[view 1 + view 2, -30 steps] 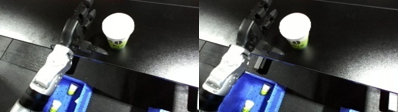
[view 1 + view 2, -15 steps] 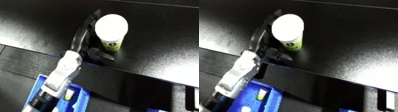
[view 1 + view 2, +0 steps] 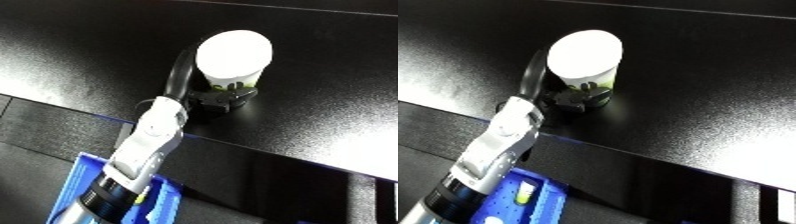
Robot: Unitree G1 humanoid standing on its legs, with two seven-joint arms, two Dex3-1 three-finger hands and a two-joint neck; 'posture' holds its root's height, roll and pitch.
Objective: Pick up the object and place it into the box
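Cup: we see a white cup point(image 3: 233, 57) with a broad round white lid or top facing the camera; its side wall carries a lime-green band low down with dark printed marks on it (we cannot read them).
Cup's place: it stands upright on the black table point(image 3: 338, 115), near the table's front edge, not in the bin.
Left hand: the black left hand point(image 3: 202, 95) is curled round the cup; the fingers point(image 3: 180, 72) run up the cup's left side, while the thumb wraps across the lower front, over the green band.
Contact: we see the fingers and thumb touching the cup's wall on both sides; the cup's base is hidden behind them, so we cannot tell whether it rests on the table or is raised.
Left forearm: the white and silver forearm point(image 3: 142, 147) comes up from the lower left edge and crosses the table's front edge to reach the cup.
Bin: a blue bin point(image 3: 531, 202) sits below the table edge at the lower left, well apart from the cup; small pale and yellow-green items lie inside it (too small for us to name).
Right hand: it shows in neither view.
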